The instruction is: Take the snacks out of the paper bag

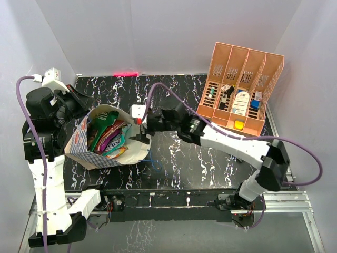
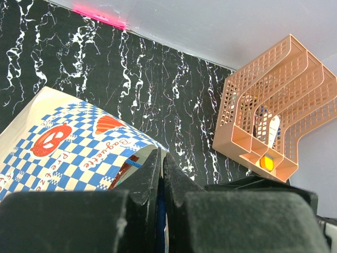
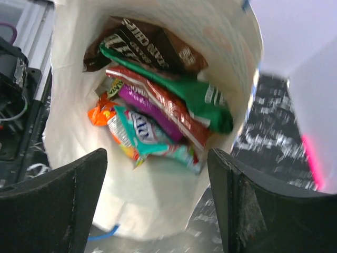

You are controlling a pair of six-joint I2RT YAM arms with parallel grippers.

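Paper bag (image 1: 79, 143) is laid on its side at the left centre of the top view on the black marbled table (image 1: 210, 158), with the mouth turned to the right. Snacks (image 1: 108, 137) are all seen inside it; none is seen out on the table.

Left gripper (image 2: 160, 158) is closed. A blue strip is seen between its fingers, judged to be the bag's cord handle, so the rim is taken as pinched and the mouth held up.

Right gripper (image 3: 157, 158) is open and empty, with its 2 fingers spread on either side of the mouth in the right wrist view. Whether the tips are past the rim cannot be told.

Key relation: the pile lies straight ahead of the right gripper, deeper in the bag along its line of reach. The teal packet (image 3: 152, 139) is nearest the mouth and centred between the fingers. Behind it are the purple packet (image 3: 147, 108), red-brown packet (image 3: 158, 100), green packet (image 3: 184, 92) and dark brown packet (image 3: 147, 45). The orange packet (image 3: 100, 113) is tucked at frame left. Long axes run from upper left to lower right in that view, slanted across the finger gap.

Right arm is nearer and free. Next move is judged as a reach further in to close on the teal packet.

Orange rack (image 1: 239, 63) stands at upper right, well apart.
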